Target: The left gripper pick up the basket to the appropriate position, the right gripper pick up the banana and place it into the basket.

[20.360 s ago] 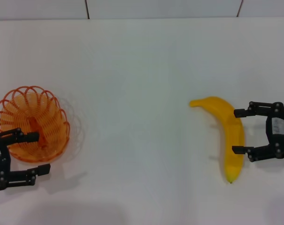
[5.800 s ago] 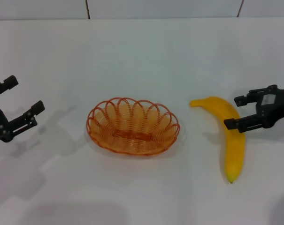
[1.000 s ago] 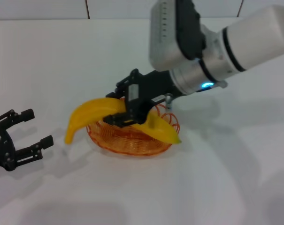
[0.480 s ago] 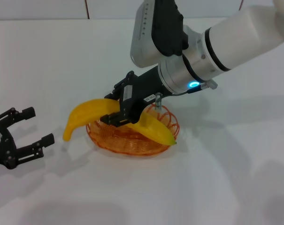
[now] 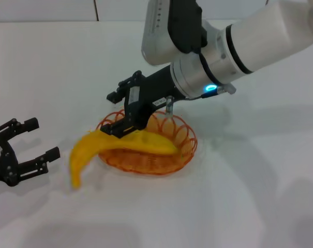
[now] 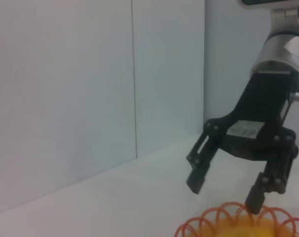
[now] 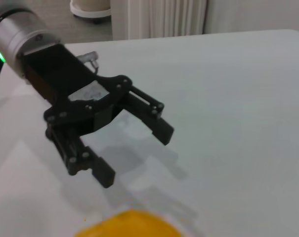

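Basket [image 5: 183,135]: a shallow oval of looped orange wire with a scalloped rim, sitting near the middle of the white tabletop [image 5: 68,67]. Its loops also show at the edge of the left wrist view [image 6: 223,219].

Banana [image 5: 112,146]: smooth, plain yellow and curved, longer than the basket is wide. One end lies inside the basket; the other end hangs out over the rim on the robot's left side and bends down toward the tabletop.

Right gripper [image 5: 118,112]: a black two-fingered claw with a small white label, on a thick white and grey arm with a blue-lit ring. It hangs just above the basket, tilted down. Its fingers are spread wide and hold nothing. The banana lies directly below the fingertips; whether the lower fingertip touches the fruit cannot be told. The left wrist view shows the same claw [image 6: 224,196] above the rim, fingers apart.

Left gripper [image 5: 37,139]: a black claw low on the robot's left, well apart from the basket. Its fingers [image 5: 45,156] are spread wide and empty. The right wrist view shows it [image 7: 135,155] over bare tabletop.
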